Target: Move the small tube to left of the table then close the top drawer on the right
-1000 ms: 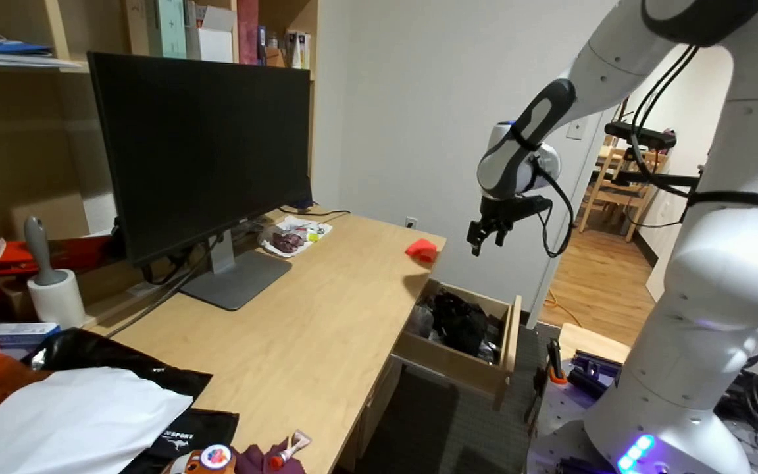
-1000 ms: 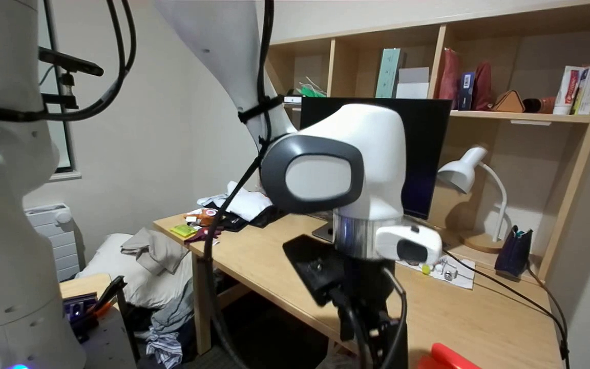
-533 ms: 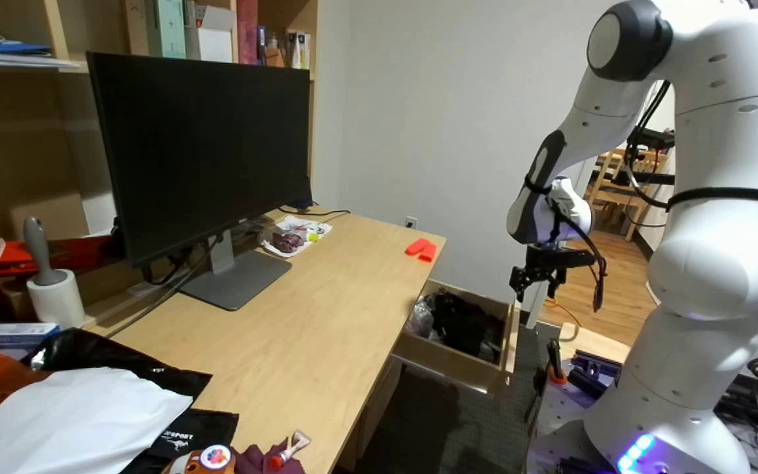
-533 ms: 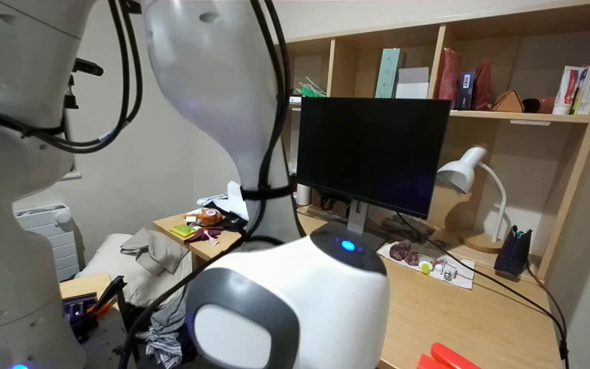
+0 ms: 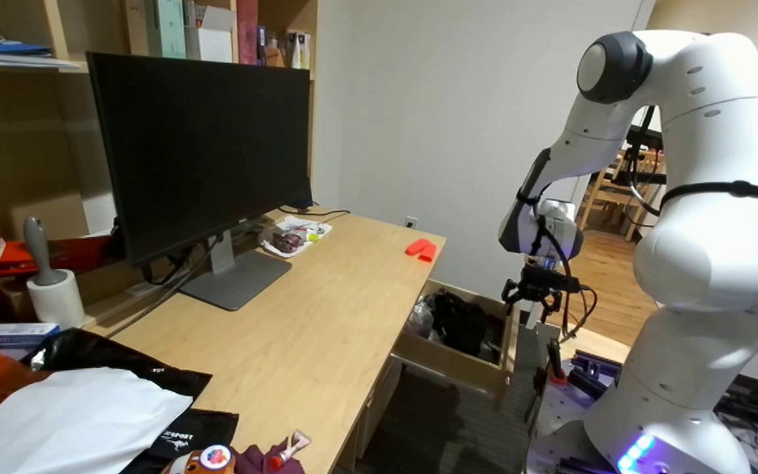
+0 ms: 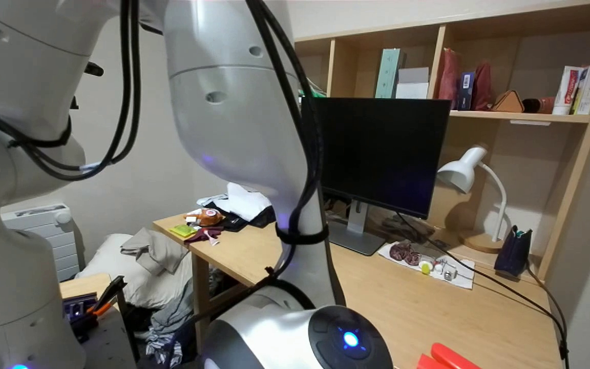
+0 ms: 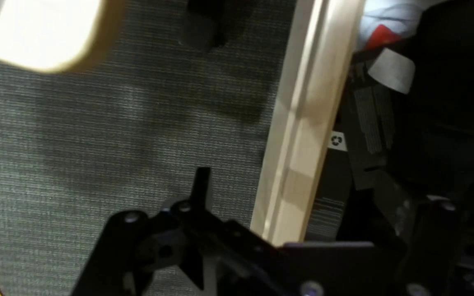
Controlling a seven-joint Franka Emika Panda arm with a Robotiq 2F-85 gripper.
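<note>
The top drawer (image 5: 453, 367) is pulled out below the desk's far end, with black bags and boxes inside. My gripper (image 5: 529, 308) is open and empty, just above the drawer's front panel. In the wrist view the gripper (image 7: 319, 185) spans the drawer's front panel (image 7: 303, 135), one finger over the floor, the other over the inside; contact cannot be told. A small pale tube (image 5: 297, 446) with a red cap lies on a maroon cloth at the table's (image 5: 300, 342) near end; it also shows in an exterior view (image 6: 212, 238). In that view the arm hides the gripper and drawer.
A flat red object (image 5: 422, 249) lies at the table's far corner. A black monitor (image 5: 208, 151) stands at the back, with a white sheet of small items (image 6: 436, 266) beside it. A cart (image 5: 570, 395) with tools stands near the robot base. Bags (image 5: 76, 421) cover the table's near end.
The arm has drawn back from beside the table's far corner towards its base. The gripper has come down to the drawer's front panel. The drawer and tube have not visibly moved.
</note>
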